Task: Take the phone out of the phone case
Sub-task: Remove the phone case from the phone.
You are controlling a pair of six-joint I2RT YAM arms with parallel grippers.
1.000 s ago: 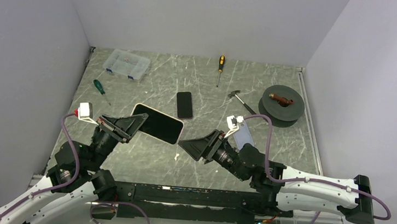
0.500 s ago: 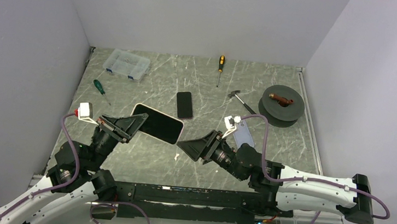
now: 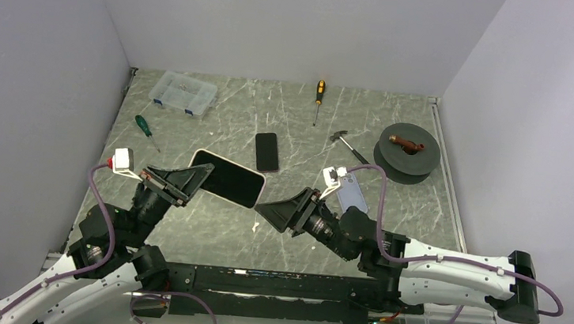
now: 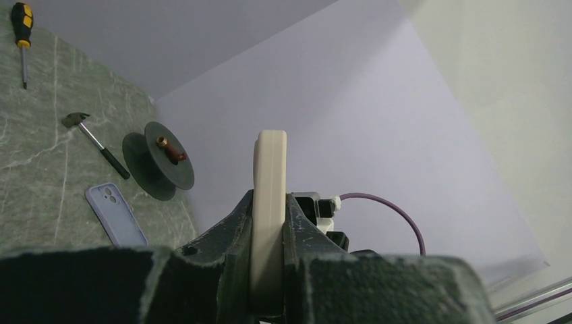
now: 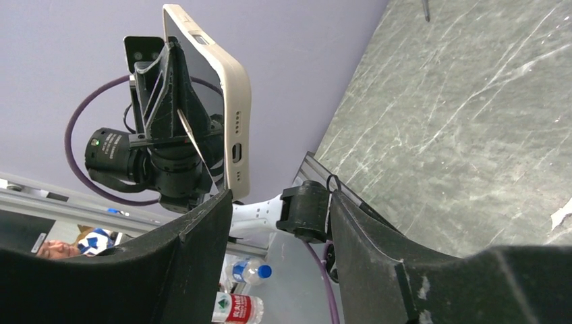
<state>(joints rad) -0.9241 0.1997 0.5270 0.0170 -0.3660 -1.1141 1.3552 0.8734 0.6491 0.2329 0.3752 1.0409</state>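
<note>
The phone (image 3: 228,180), dark screen up, sits in a cream phone case (image 5: 236,115) and is held above the table. My left gripper (image 3: 191,178) is shut on its left end; in the left wrist view the case edge (image 4: 269,182) stands upright, pinched between both jaws of the left gripper (image 4: 268,226). My right gripper (image 3: 265,210) is open just off the phone's right end, nothing between its fingers. In the right wrist view, the right gripper (image 5: 280,216) has its left fingertip close under the case's bottom end with the port, apart from it.
On the table lie a second dark phone (image 3: 267,151), a lilac phone case (image 3: 352,194), a hammer (image 3: 346,146), a yellow screwdriver (image 3: 318,100), a green screwdriver (image 3: 144,128), a clear plastic box (image 3: 184,92) and a dark spool (image 3: 406,147).
My right gripper has edged left toward the phone's free end, and its jaws have narrowed a little. The left gripper and the phone have stayed put.
</note>
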